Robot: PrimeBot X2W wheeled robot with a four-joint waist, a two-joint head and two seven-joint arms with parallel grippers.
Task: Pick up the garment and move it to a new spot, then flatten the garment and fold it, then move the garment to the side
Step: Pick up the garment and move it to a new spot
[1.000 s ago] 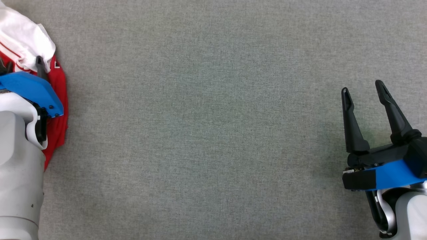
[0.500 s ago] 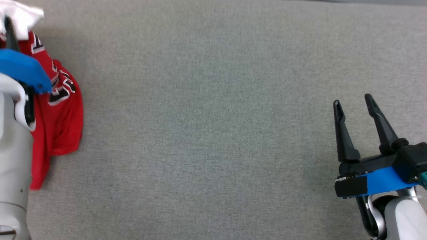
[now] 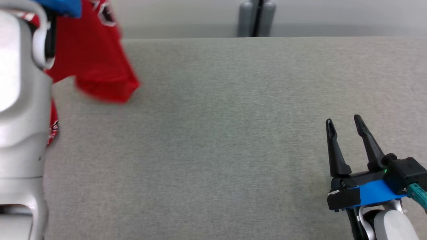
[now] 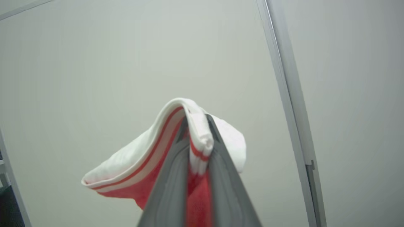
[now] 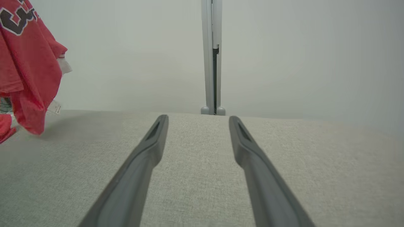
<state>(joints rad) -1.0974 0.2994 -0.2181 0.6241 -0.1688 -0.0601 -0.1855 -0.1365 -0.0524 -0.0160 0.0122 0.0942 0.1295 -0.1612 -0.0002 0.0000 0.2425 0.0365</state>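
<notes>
The garment [image 3: 96, 60] is a red jersey with black-and-white lettering and white striped trim. It hangs in the air at the upper left of the head view, its lower hem just above the grey cloth table [image 3: 217, 133]. My left gripper [image 4: 197, 121] is shut on the garment's [image 4: 132, 164] white ribbed edge, which is bunched between the fingers. My left forearm [image 3: 20, 100] covers part of the cloth. The right gripper [image 3: 343, 120] stands open low at the right over bare table, nothing between its fingers [image 5: 151, 148]. From the right wrist the garment [image 5: 28, 69] dangles at the far left.
A grey upright post [image 3: 257, 18] stands behind the table's far edge, against a pale wall. It also shows in the right wrist view as the post [image 5: 211, 63]. The table stretches wide between the two arms.
My left gripper has shut on the garment and lifted it off the table, so it now hangs. The head camera has tilted up, bringing the far edge and post into view.
</notes>
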